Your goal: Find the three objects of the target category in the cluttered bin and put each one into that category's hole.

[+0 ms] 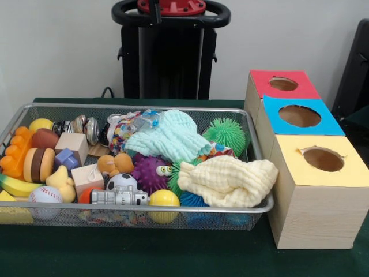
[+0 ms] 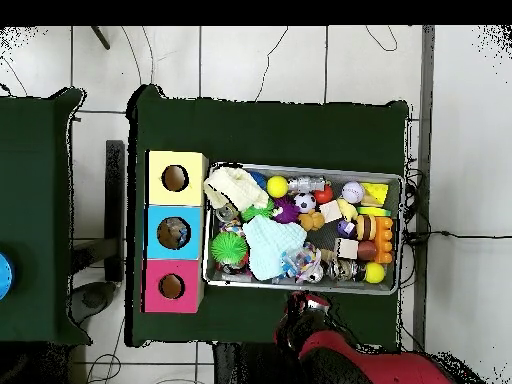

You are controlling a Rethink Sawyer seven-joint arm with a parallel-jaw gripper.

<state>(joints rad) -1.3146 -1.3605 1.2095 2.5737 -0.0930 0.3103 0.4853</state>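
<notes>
The tool itself does not show in either view; only the red and black arm [image 2: 335,345] appears, drawn back at the desk's edge beside the bin's long side in the overhead view, so whether the tool is apart or together cannot be told. On the green desk [image 1: 173,254] sits the wire mesh bin [image 1: 138,214], packed full. Inside it a pale blue cloth [image 1: 170,138] lies near the middle, a cream cloth [image 1: 228,182] rests against the end nearest the boxes, and a green spiky ball [image 1: 226,133] sits behind it in the corner. A purple spiky ball [image 1: 149,173] with eyes lies in the middle, with a yellow ball [image 1: 164,199], a small soccer ball [image 1: 121,182] and a baseball [image 1: 45,195] along the front wall. A toy burger [image 1: 39,164], a banana [image 1: 17,186] and wooden blocks [image 1: 72,144] fill the far end. Just beside the bin stand three wooden boxes in a row, each with a round hole on top: the yellow box [image 1: 320,190], the blue box [image 1: 300,118] and the red box [image 1: 282,85].
</notes>
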